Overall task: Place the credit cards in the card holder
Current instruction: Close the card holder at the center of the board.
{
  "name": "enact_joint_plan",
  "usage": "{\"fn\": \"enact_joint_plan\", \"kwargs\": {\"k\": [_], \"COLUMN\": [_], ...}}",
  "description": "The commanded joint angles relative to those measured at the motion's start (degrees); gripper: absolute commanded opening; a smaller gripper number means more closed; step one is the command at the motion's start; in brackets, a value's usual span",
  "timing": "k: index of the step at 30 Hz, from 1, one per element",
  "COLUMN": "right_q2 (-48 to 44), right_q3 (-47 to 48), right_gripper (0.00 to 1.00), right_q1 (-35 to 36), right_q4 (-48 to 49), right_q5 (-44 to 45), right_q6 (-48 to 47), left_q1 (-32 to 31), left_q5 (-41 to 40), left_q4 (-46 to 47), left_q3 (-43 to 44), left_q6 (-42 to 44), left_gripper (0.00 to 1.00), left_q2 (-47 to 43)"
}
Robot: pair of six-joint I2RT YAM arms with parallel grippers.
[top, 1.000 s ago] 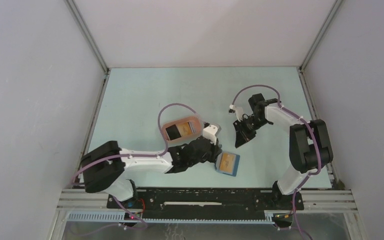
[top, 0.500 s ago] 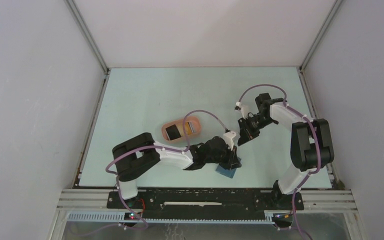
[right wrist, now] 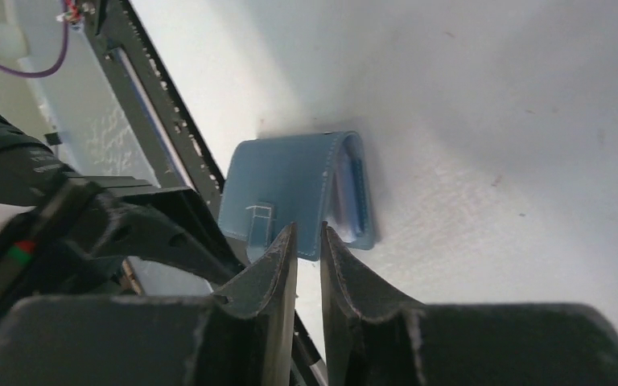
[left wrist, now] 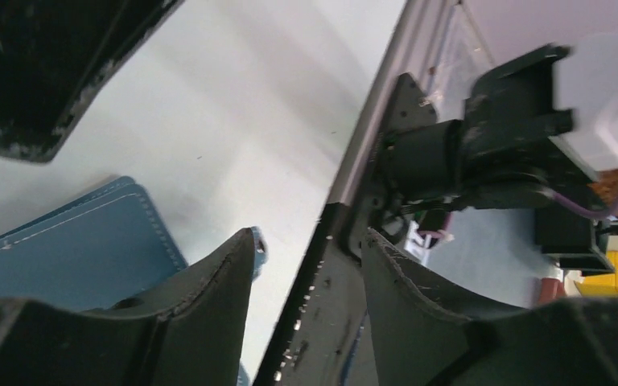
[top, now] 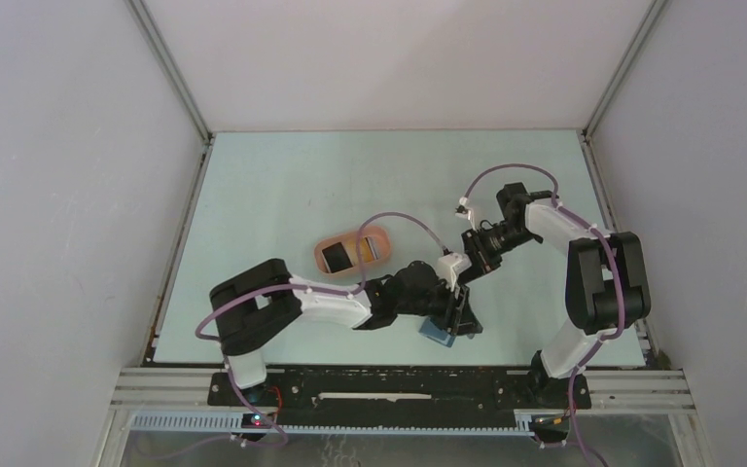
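The dark-blue card holder lies folded near the table's front edge, right of centre. It also shows as a folded blue wallet in the right wrist view and as a stitched blue cover in the left wrist view. My left gripper hangs over its right side, open and empty. Just behind it, my right gripper points down at the holder, with only a narrow empty gap between the fingertips. A black credit card and a lighter card lie in the pink tray.
The black front rail with the arm bases runs close in front of the holder's near side. The left arm stretches across the table in front of the tray. Grey walls close in both sides.
The left arm swung right from beside the tray onto the card holder and its jaws opened. The holder, open with a yellow card showing, now lies folded. The right gripper turned slightly.
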Motion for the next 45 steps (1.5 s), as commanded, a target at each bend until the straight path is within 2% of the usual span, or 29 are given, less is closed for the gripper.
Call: {"fn": "enact_joint_plan", "kwargs": {"k": [1,6,13,16,19,24,31,40,45], "right_q2": [0.03,1.68,2.79,3.58,4.38,6.35,6.31,6.45,6.48], "right_q3": [2.09,2.41,2.28,1.23,0.02,-0.95,-1.26,-1.31,-1.25], "right_gripper": [0.24,0.23,0.21,0.2,0.2,0.19,0.19,0.19,0.19], "right_q1": [2.58,6.79,11.86,13.81,14.96,15.43,16.88,17.94,17.95], "right_q4": [-4.31,-3.72,-2.83,-1.13,0.39,0.97,1.23,1.42,1.31], "right_q5": [-5.85,-3.16,3.68,9.99,15.91,21.46,24.73,25.55,25.55], "right_q6": [-3.5,-3.16,-2.76,-1.92,-1.43,-1.27,-0.94,-0.91,-0.94], "left_q1": [0.48,1.26,3.92,4.49,4.49,4.49,4.57,6.1,6.69], "left_q5": [3.79,2.85,-9.36,-14.45,-17.68,-14.56,-8.85,-5.24,-2.69], "left_q4": [5.52,4.86,-2.52,-0.92,2.98,5.48,8.35,8.35,8.39], "left_q3": [-2.92,-8.01,-16.93,-21.01,-24.14,-22.67,-18.87,-16.93,-17.25], "left_q6": [2.84,6.72,10.44,9.45,8.26,6.22,1.04,-6.86,-12.82], "left_gripper": [0.57,0.59,0.59,0.6,0.66,0.69,0.69,0.69,0.64], "left_q2": [-7.96,-16.77,-25.73,-27.18,-27.74,-21.78,-11.66,-4.97,-1.83]}}
